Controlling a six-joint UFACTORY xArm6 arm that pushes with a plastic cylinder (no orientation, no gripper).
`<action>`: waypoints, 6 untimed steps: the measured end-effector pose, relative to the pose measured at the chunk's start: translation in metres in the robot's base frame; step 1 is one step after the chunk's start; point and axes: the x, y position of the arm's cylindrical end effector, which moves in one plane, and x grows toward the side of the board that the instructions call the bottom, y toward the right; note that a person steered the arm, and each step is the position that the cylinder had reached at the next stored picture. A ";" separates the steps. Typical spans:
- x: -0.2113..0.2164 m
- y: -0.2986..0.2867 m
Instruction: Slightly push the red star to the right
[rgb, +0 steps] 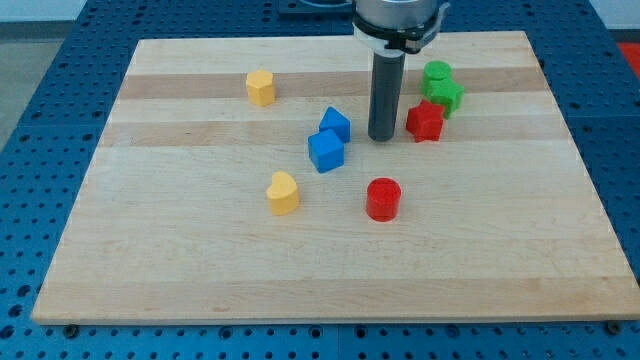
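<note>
The red star (424, 121) sits on the wooden board (200, 250) right of centre, towards the view's top. My tip (382, 137) stands just to the star's left, with a narrow gap between them. A green star (446, 96) touches the red star on its upper right, and a green cylinder (436, 74) sits just above that.
Two blue blocks (335, 124) (326, 151) lie left of my tip. A red cylinder (383, 199) is below it. A yellow block (260, 88) sits at upper left, and a yellow heart (283, 192) at lower left of centre.
</note>
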 end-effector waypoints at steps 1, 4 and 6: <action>0.000 0.012; 0.000 0.046; 0.000 0.054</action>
